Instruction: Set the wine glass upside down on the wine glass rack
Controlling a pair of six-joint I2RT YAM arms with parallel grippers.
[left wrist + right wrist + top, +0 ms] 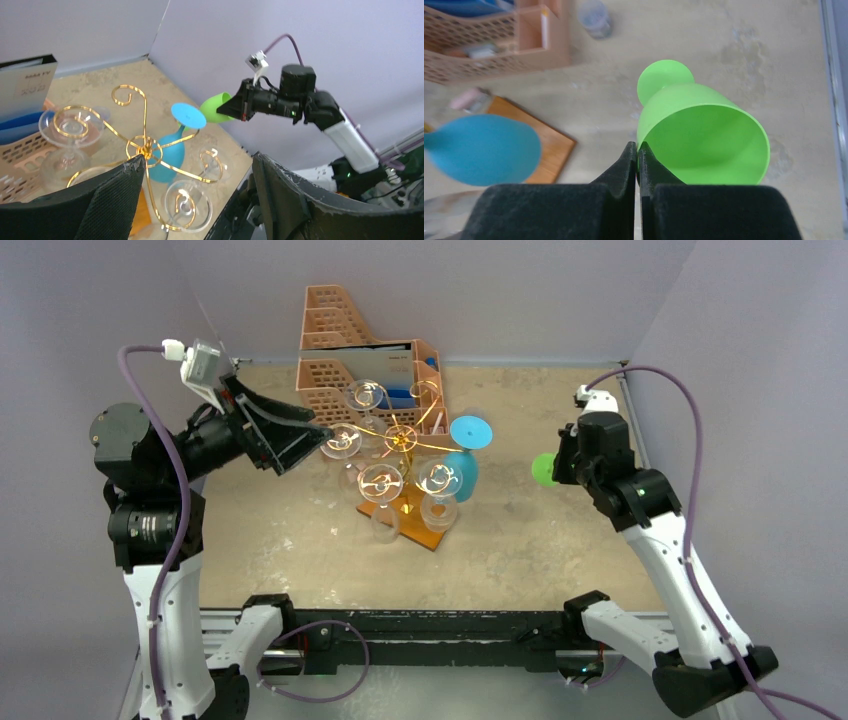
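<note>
My right pincer [637, 150] is pinched shut on the thin wall of the green glass [704, 135], one finger inside the bowl and one outside. It is a narrow edge this cup offers. The glass lies on its side in the air above the desk [560, 540], mouth toward my wrist and foot pointing away, well right of the rack [402, 440]. Held like this, I judge it needs a roll before the foot can slide into a gold scroll with the bowl hanging down.

A blue glass [462, 472] already hangs on the rack's right side, nearest to my right pincer, and clear glasses [380, 480] fill other arms, so I must pick a free scroll.

My left pincer [199, 160] hovers wide and empty beside the rack's left, likely ready to steady it.
</note>
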